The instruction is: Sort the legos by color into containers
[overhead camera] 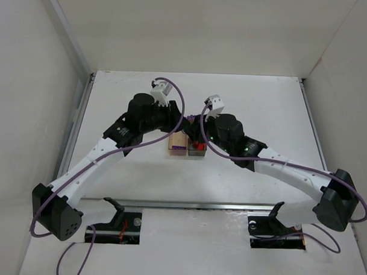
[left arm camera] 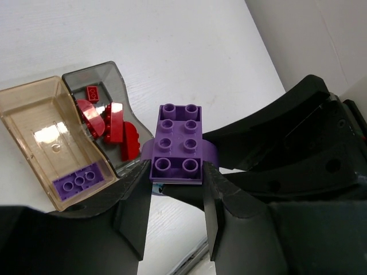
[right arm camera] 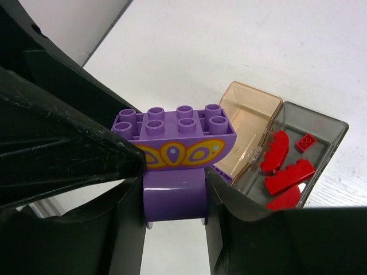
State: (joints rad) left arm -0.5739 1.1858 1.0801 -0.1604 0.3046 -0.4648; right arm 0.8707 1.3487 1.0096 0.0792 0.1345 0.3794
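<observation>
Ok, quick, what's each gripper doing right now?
The left gripper is closed on the purple studded brick.
The right gripper is closed on the rounded purple block under that brick.

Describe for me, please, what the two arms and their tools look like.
Both the left arm and right arm have white tubular links between bulky black joint housings. A purple cable loops along each, and a small white bracket sits at each wrist. The left tool and right tool each have two flat matte black fingers, visibly scuffed in the right wrist view.
</observation>
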